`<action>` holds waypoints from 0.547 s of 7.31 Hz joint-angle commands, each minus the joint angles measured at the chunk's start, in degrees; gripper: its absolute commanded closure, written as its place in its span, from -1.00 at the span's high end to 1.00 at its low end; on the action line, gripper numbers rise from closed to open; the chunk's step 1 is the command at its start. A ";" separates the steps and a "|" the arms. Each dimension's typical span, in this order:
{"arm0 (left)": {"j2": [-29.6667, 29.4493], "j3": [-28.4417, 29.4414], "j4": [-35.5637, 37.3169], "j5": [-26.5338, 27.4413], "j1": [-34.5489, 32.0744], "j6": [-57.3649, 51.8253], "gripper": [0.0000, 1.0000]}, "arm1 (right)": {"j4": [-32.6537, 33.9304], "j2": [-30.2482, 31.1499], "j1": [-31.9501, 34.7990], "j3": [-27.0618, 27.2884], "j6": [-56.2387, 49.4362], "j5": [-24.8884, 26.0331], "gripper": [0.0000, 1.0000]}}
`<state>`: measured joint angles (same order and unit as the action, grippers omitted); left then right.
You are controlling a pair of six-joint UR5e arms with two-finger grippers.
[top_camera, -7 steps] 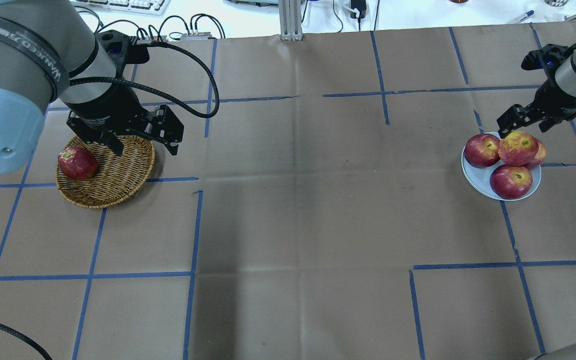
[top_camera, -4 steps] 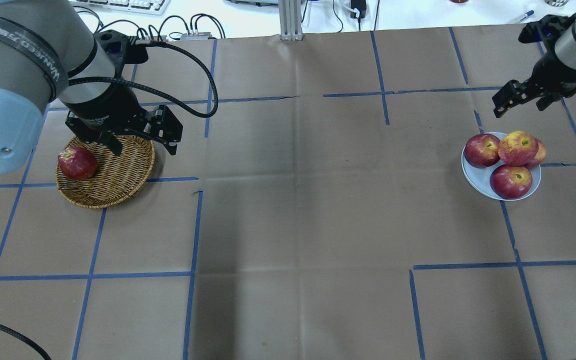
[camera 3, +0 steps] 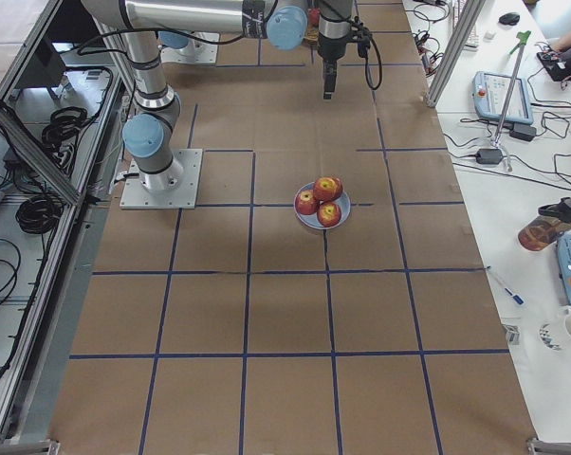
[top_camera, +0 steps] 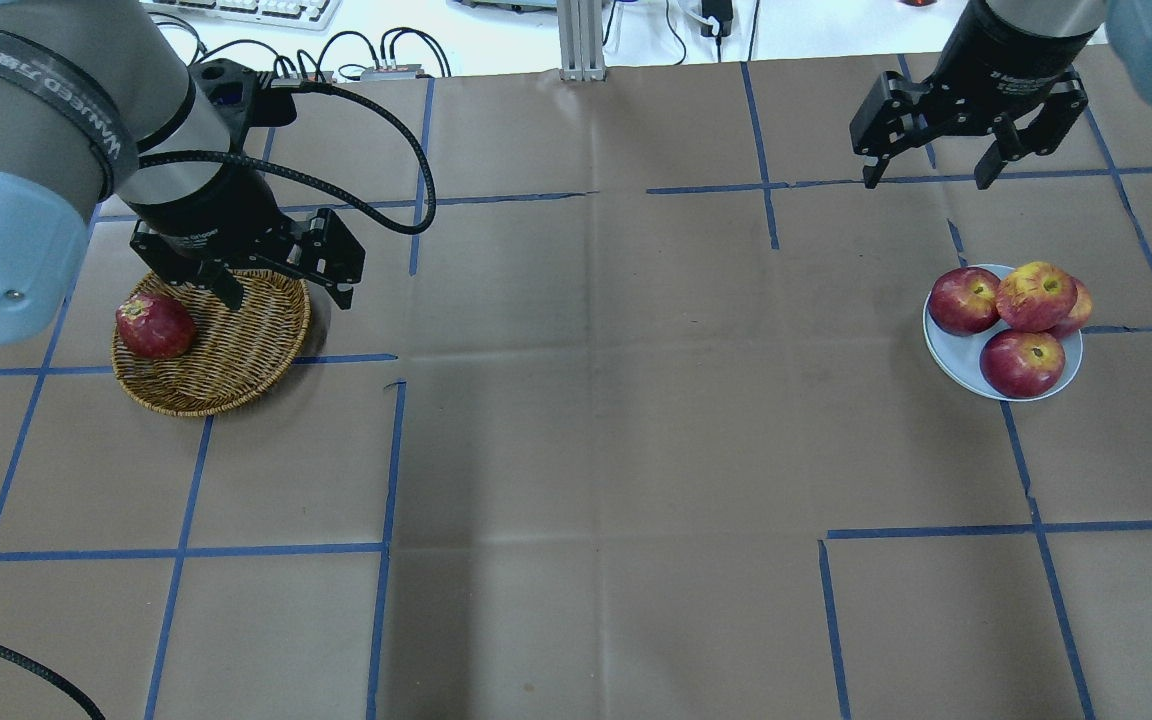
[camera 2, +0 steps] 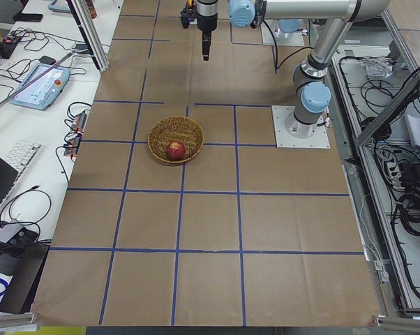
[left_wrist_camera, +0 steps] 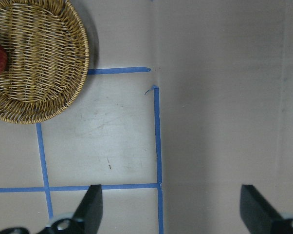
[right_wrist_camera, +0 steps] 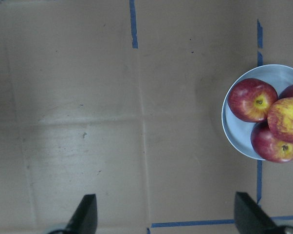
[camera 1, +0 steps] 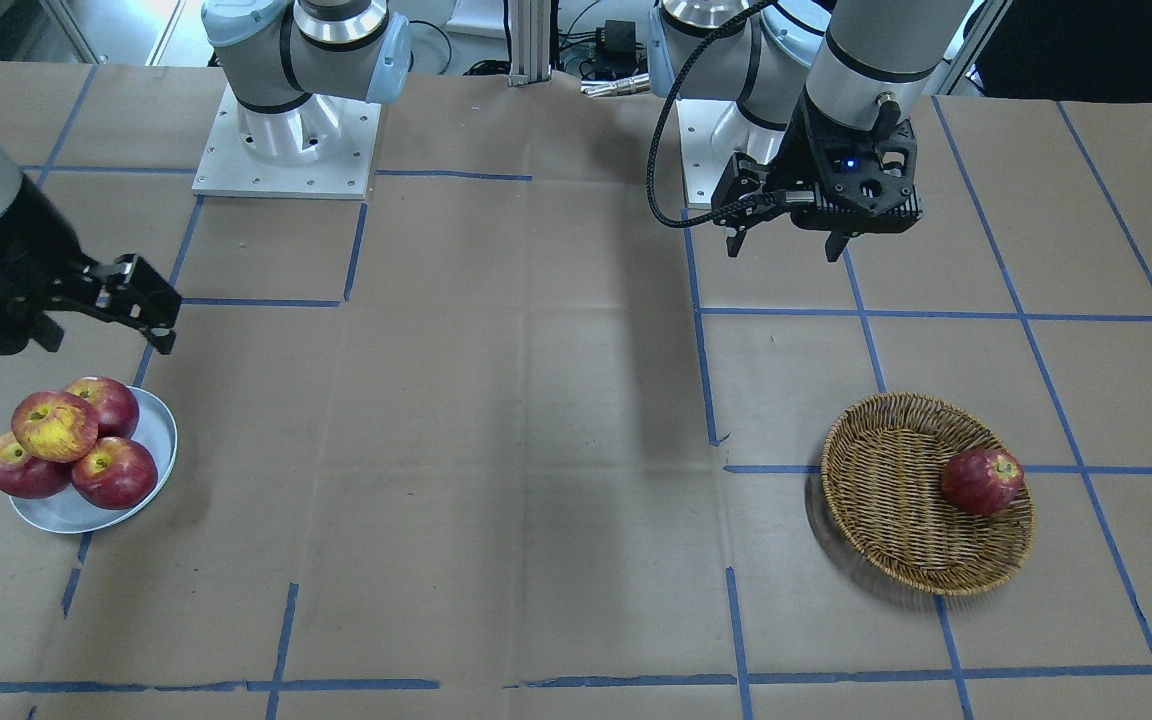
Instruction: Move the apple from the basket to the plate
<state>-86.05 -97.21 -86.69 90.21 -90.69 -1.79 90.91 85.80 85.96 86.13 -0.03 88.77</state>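
Note:
The yellow-streaked apple (top_camera: 1036, 296) (camera 1: 54, 425) (right_wrist_camera: 286, 119) sits on top of three dark red apples on the pale blue-grey plate (top_camera: 946, 352) (camera 1: 162, 440) at the table's right. The wicker basket (top_camera: 236, 350) (camera 1: 886, 520) (left_wrist_camera: 39, 58) at the left holds one dark red apple (top_camera: 154, 326) (camera 1: 981, 481). My left gripper (top_camera: 288, 298) (left_wrist_camera: 172, 209) is open and empty, raised by the basket's far right rim. My right gripper (top_camera: 924, 180) (right_wrist_camera: 166, 219) is open and empty, raised on the near side of the plate and to its left.
Dark red apples (top_camera: 1022, 363) (top_camera: 963, 300) fill the plate around the streaked one. Blue tape lines cross the brown table cover (top_camera: 596, 400). The arm bases (camera 1: 286, 130) stand at the robot's edge. A black cable (top_camera: 406, 150) loops off the left wrist.
My right gripper has moved away from the plate's right side, leftward and up, and turned. The left arm, basket and apples have not moved.

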 commanded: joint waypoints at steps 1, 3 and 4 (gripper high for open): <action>0.35 0.09 -0.76 0.05 0.07 -0.06 0.98 | -2.40 2.08 1.23 0.96 3.55 0.09 1.00; -0.25 1.40 -0.85 0.05 -0.71 0.03 0.98 | -3.11 2.88 3.76 1.41 3.81 0.17 1.00; -0.34 1.41 -0.85 -0.03 -1.07 0.55 0.98 | -3.11 2.79 3.95 1.50 3.73 0.26 1.00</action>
<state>-86.14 -96.16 -87.50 90.24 -91.28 -1.66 87.99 88.42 89.05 87.45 3.63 88.92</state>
